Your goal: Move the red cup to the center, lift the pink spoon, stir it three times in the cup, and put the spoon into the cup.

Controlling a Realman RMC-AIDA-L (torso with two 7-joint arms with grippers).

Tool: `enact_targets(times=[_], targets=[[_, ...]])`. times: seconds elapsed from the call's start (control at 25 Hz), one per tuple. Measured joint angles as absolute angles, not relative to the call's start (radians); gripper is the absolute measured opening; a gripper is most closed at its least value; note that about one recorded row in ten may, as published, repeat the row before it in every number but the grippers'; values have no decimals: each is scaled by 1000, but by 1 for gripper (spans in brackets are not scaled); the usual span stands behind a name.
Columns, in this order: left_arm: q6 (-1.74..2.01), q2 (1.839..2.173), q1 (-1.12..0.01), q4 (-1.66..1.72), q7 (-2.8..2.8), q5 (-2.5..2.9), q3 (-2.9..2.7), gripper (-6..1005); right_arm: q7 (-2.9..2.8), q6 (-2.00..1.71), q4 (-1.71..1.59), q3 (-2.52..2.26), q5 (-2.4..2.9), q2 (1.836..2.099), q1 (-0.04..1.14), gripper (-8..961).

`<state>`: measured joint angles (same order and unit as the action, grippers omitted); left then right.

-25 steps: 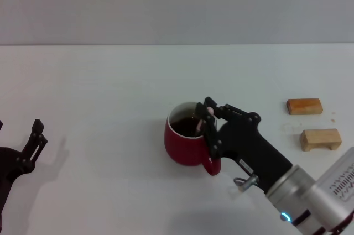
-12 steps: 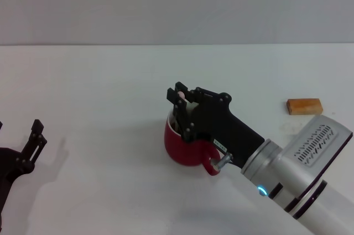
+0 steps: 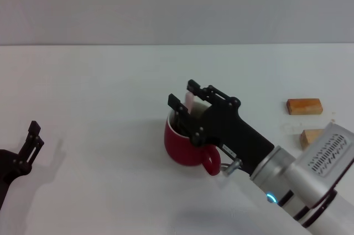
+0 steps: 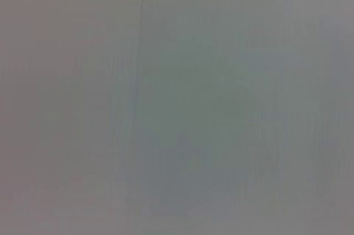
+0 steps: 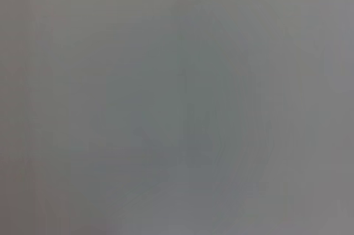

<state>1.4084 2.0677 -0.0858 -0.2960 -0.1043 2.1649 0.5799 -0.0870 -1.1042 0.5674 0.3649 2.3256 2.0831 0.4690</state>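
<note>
White tabletop carries the glossy red ceramic mug (image 3: 185, 145) near its middle. Above its rim the right gripper (image 3: 185, 104) releases the slim pink-handled spoon (image 3: 189, 100), whose bowl is hidden (presumably inside). A wide sweep could knock the rim and spill. Two orange-tan wooden blocks (image 3: 304, 106) lie well apart, obstructing nothing. The left gripper (image 3: 32, 138), parked far left, seems spread.

Red cup (image 3: 185, 144) mouth is blocked: the right pincer (image 3: 183, 104) stands over it, its arm filling the 4 o'clock approach. Two wooden blocks (image 3: 304, 106) lie at 3 o'clock, well apart. Bare table (image 3: 99, 91) spans 9 to 12 o'clock; the left pincer (image 3: 30, 141) sits far out at 9.
</note>
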Motion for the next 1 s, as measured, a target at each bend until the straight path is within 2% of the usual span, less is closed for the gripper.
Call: enact_targets(times=[0.28, 0.36, 0.48, 0.56, 0.6, 0.76, 1.0], targets=[[1413, 2069, -86, -296, -103, 2164, 585, 859, -81, -1214, 560, 370, 2323, 2080, 408, 269], [1413, 2069, -86, -296, -103, 2164, 586, 859, -81, -1280, 552, 387, 2320, 2078, 367, 507], [1413, 2069, -86, -296, -102, 2164, 587, 860, -81, -1316, 550, 427, 2318, 2077, 324, 617], [1413, 2068, -87, -296, -101, 2165, 588, 860, -73, -1352, 545, 549, 2317, 2080, 230, 691], [1413, 2068, -87, -296, -101, 2165, 588, 860, -73, -1352, 545, 549, 2317, 2080, 230, 691], [1412, 2069, -87, -296, -95, 2164, 588, 860, -57, -1444, 481, 742, 2201, 2085, 103, 691], [1412, 2069, -86, -289, -93, 2163, 589, 860, -57, -1525, 386, 757, 2031, 2081, 70, 691]])
